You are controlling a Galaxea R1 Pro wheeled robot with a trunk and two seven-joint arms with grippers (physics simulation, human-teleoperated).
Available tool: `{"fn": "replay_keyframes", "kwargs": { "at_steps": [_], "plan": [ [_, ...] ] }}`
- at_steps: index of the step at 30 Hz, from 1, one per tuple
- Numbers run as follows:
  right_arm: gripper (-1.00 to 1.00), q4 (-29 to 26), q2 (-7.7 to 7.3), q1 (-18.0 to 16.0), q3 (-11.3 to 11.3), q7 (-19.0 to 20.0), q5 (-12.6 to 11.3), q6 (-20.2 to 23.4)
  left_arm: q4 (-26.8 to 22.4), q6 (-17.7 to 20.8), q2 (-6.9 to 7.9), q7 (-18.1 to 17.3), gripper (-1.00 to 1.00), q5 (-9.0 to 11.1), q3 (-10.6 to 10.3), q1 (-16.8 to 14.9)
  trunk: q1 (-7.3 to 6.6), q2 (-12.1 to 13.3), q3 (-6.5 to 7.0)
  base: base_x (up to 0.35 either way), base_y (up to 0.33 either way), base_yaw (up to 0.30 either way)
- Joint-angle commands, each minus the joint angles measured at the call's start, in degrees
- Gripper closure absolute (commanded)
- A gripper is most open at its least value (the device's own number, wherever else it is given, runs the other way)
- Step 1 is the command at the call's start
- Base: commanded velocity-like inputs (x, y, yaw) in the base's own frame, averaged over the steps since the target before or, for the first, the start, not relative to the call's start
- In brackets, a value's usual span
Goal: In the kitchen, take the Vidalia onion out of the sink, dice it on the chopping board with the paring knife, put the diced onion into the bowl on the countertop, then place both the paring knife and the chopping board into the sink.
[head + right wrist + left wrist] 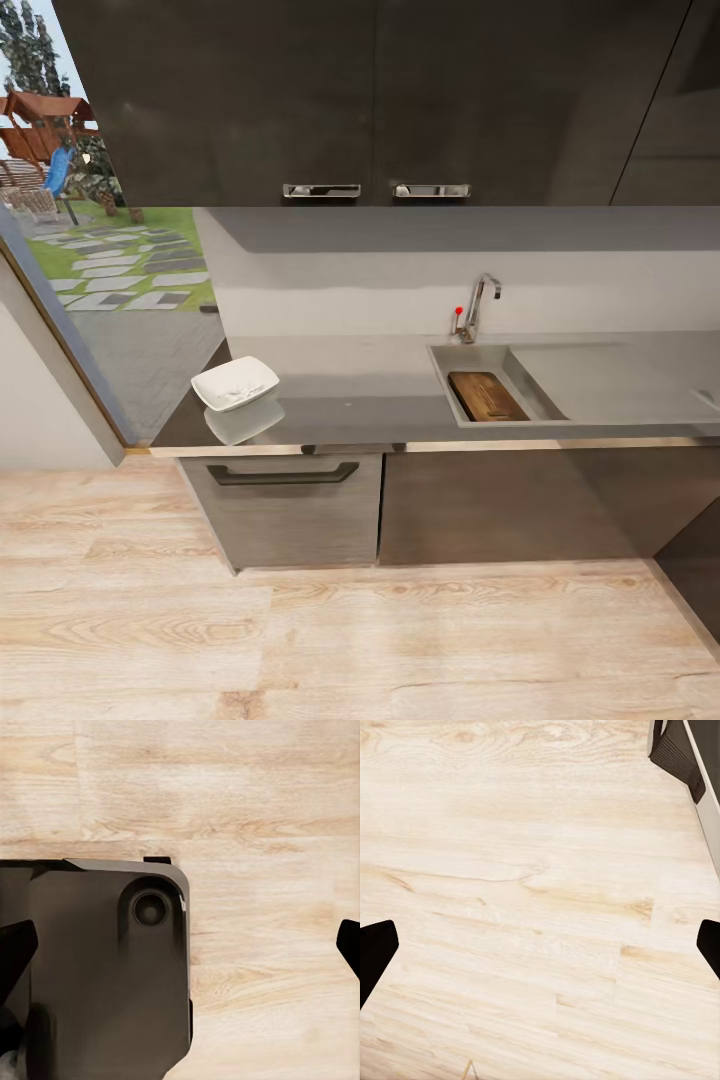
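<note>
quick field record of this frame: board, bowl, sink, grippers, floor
chopping board: lying in the sink basin
sink: set in the countertop, tap behind
bowl: white, on the countertop's left end, contents unclear
knife and onion: cannot make out
left gripper: open, empty, over wood floor
right gripper: open, empty, over the floor and a dark robot part

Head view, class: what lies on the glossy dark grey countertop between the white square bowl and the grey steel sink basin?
Nothing: in the head view, the countertop between the white square bowl and the sink is bare, showing just reflections.
</note>
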Motion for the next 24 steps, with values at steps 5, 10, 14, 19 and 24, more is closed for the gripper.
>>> {"fn": "replay_keyframes", "kwargs": {
  "at_steps": [5,10,14,19,24],
  "plan": [
    [-1.0,0.05,0.01,-0.04,0.51,-0.11,-0.59,-0.2,-0.12,-0.07,0.01,0.16,-1.0,0.6,-0.51,0.03,0.03,-0.1,-0.1,0.0,0.0,0.0],
    [-1.0,0.05,0.03,-0.03,0.51,-0.14,-0.59,-0.2,-0.12,-0.07,0.01,0.16,-1.0,0.6,-0.51,0.03,0.03,-0.1,-0.1,0.0,0.0,0.0],
    [-1.0,0.07,0.03,-0.04,0.51,-0.12,-0.59,-0.2,-0.12,-0.06,0.01,0.16,-1.0,0.6,-0.51,0.03,0.03,-0.1,-0.1,0.0,0.0,0.0],
    [-1.0,0.06,0.0,-0.04,0.51,-0.14,-0.59,-0.2,-0.12,-0.07,0.01,0.16,-1.0,0.6,-0.51,0.03,0.03,-0.1,-0.1,0.0,0.0,0.0],
    [-1.0,0.06,-0.01,-0.04,0.51,-0.12,-0.59,-0.2,-0.12,-0.06,0.01,0.16,-1.0,0.6,-0.51,0.03,0.03,-0.1,-0.1,0.0,0.0,0.0]
  ]
}}
